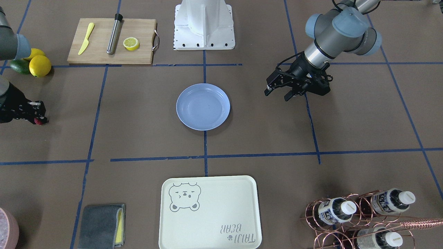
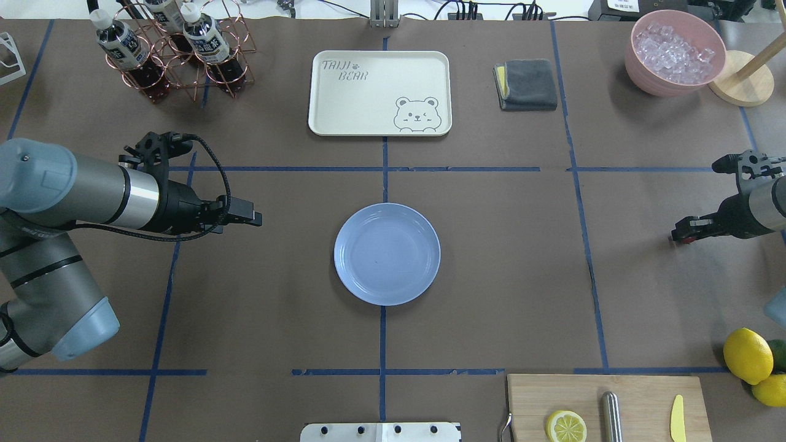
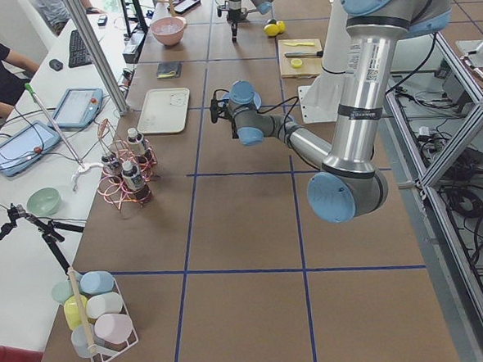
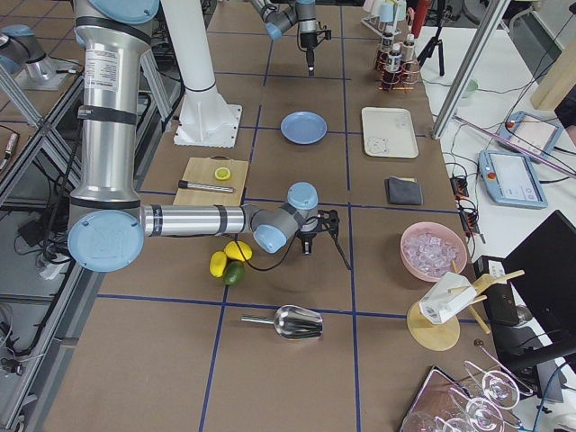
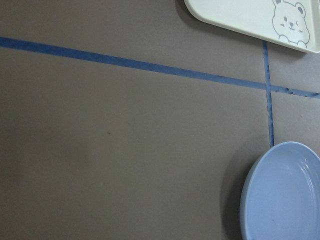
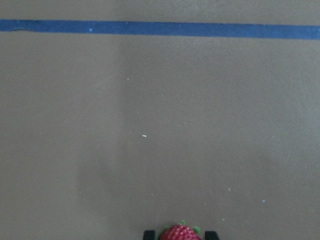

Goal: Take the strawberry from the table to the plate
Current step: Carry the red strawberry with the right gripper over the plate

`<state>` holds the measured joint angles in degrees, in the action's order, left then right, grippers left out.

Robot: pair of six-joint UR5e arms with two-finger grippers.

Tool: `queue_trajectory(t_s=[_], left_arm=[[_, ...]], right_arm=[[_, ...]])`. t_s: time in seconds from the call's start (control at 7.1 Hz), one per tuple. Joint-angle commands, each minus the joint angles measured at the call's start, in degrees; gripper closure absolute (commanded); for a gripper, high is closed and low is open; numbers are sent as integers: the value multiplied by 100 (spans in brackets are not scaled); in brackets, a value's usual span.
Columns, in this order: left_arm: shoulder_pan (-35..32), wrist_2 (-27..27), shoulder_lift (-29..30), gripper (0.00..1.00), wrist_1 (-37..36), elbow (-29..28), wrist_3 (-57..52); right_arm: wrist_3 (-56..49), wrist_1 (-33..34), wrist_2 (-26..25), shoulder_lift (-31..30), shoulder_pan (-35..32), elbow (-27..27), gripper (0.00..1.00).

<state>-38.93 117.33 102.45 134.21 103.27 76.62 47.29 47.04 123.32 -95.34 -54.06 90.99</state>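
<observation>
The strawberry (image 6: 179,233), small and dark red with green bits, sits between the two fingertips of my right gripper (image 6: 180,235) at the bottom edge of the right wrist view. From the front, the right gripper (image 1: 38,117) is low over the table (image 1: 138,124) at the far left, closing on the strawberry (image 1: 40,121). The light-blue plate (image 1: 203,106) lies empty at the table's centre, well away from that gripper. My left gripper (image 1: 278,94) hovers open beside the plate (image 2: 387,253), holding nothing.
A cutting board (image 1: 112,41) carries a lemon half, a yellow knife and a steel tube. Two lemons (image 1: 39,65) and an avocado lie near the right arm. The cream bear tray (image 1: 209,211), a grey cloth (image 1: 102,225), a bottle rack (image 1: 360,214) and an ice bowl (image 2: 674,52) line the operators' side.
</observation>
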Motion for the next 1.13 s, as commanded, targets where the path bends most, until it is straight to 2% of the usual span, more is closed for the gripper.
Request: queue_trajectory(t_s=[0.0, 0.14, 0.28, 0.56, 0.7, 0.85, 0.99], left_arm=[[-17, 0, -6, 9, 0, 35, 2], [-105, 9, -110, 9, 0, 97, -15], [-132, 18, -442, 9, 35, 306, -224], [-385, 18, -961, 9, 61, 475, -1145], [-683, 44, -1268, 9, 62, 519, -1767], [-1034, 331, -1585, 9, 114, 519, -2339], [-1342, 691, -1892, 9, 254, 493, -2840]], right_arm=[[35, 94, 139, 32, 0, 417, 100], [722, 147, 157, 268, 70, 672, 100], [1660, 148, 79, 661, 462, 797, 100], [2955, 148, 8, 1435, 991, 973, 100], [3623, 157, -305, 1839, 1402, 1069, 100], [4169, 261, -865, 2226, 1894, 1088, 100], [4366, 671, -1297, 2665, 2299, 1079, 100]])
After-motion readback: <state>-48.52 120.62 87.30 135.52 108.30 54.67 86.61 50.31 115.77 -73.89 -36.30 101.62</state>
